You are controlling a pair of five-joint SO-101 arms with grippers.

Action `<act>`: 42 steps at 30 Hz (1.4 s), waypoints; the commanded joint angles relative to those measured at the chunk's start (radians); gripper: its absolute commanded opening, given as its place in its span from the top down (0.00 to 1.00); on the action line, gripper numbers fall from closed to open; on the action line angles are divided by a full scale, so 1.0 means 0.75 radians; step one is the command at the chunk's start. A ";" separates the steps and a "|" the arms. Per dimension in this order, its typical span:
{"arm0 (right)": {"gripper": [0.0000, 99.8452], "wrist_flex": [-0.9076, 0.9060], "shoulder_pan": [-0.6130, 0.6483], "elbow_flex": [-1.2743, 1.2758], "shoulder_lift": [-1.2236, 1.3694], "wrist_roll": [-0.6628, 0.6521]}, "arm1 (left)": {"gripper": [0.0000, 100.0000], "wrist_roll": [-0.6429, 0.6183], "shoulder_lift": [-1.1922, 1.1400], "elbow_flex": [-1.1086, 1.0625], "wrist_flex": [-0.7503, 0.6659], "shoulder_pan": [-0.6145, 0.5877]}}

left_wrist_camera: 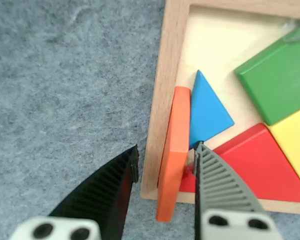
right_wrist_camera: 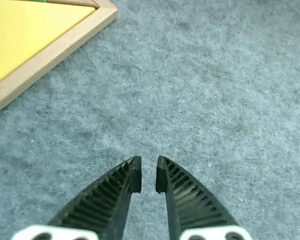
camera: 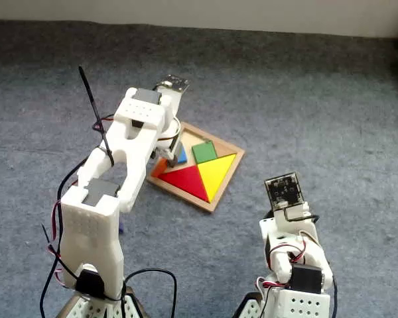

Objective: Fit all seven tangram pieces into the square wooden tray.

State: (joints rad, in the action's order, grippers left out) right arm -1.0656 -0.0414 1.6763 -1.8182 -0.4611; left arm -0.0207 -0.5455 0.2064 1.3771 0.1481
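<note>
Tray [camera: 211, 207] corner hidden under left arm [camera: 136, 142] — orange piece [left_wrist_camera: 173, 145] astride rim.

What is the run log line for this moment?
left gripper: open around orange piece, tilted on tray rim | blue triangle, green square, red triangle, yellow triangle: in tray | right gripper: above carpet

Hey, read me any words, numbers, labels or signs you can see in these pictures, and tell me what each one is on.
No text can be read.
The wooden tray, orange piece, blue piece, green piece, red piece and yellow piece carry no print.
The circuit board on the right arm has tiny marks, too small to read.
</note>
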 commanded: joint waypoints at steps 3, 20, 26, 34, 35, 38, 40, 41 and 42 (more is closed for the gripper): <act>0.93 0.028 -0.017 0.169 -0.015 0.004 | 0.91 0.004 0.064 0.032 -0.002 -0.017; 0.93 0.028 -0.019 0.169 -0.015 0.004 | 0.83 -0.002 0.064 0.034 -0.004 -0.054; 0.93 0.028 -0.019 0.169 -0.015 0.004 | 0.91 -0.016 0.066 0.034 -0.055 -0.028; 0.93 0.028 -0.019 0.169 -0.015 0.004 | 0.96 -0.121 0.073 0.034 -0.070 0.044; 0.93 0.028 -0.019 0.169 -0.015 0.004 | 0.96 -0.121 0.073 0.034 -0.070 0.064; 0.93 0.028 -0.019 0.169 -0.015 0.004 | 0.96 -0.123 0.071 0.034 -0.104 0.114; 0.93 0.028 -0.019 0.169 -0.015 0.004 | 0.95 -0.123 0.062 0.034 -0.135 0.126; 0.93 0.028 -0.019 0.169 -0.015 0.004 | 0.95 -0.123 0.062 0.030 -0.149 0.128; 0.93 0.028 -0.019 0.169 -0.015 0.004 | 0.95 -0.123 0.062 0.026 -0.155 0.128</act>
State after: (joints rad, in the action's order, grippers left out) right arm -1.0656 -0.0445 1.6763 -1.8182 -0.4611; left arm -0.1036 -0.5470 0.2048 1.2912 0.2110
